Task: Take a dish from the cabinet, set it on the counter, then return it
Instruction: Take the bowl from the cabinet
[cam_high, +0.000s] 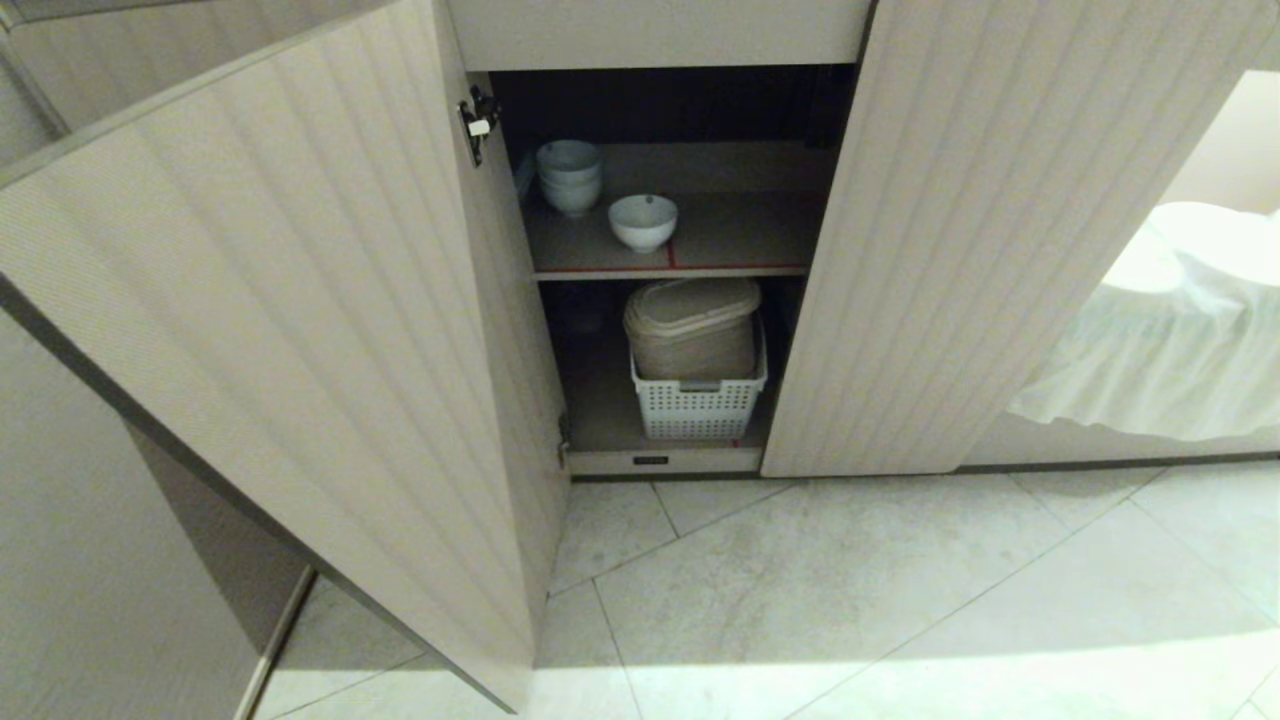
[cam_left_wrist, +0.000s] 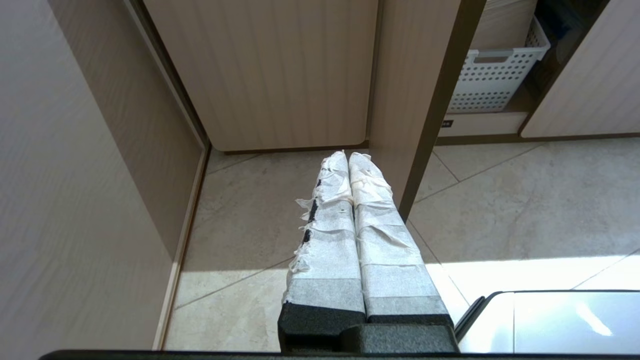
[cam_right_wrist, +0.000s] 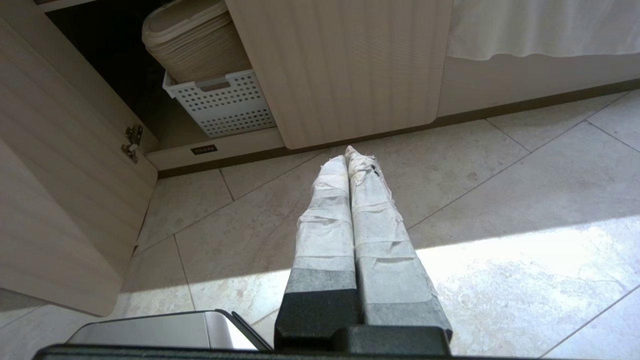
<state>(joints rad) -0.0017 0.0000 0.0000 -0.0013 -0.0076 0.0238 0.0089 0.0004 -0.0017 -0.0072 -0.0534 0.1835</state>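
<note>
Left claw (cam_left_wrist: 348, 156) closed, right claw (cam_right_wrist: 346, 152) closed, empty

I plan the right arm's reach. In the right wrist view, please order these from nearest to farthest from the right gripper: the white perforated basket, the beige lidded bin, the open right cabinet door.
From the right gripper, which is shut above the floor:
1. Right cabinet door, its lower edge just beyond the fingertips.
2. White perforated basket, on the cabinet's bottom shelf.
3. Beige lidded bin, standing in the basket, deeper inside.

Pale marble-look floor tiles (cam_high: 900, 600) catch a sunlit band — white cloth-draped furniture (cam_high: 1180, 330) stands right.
</note>
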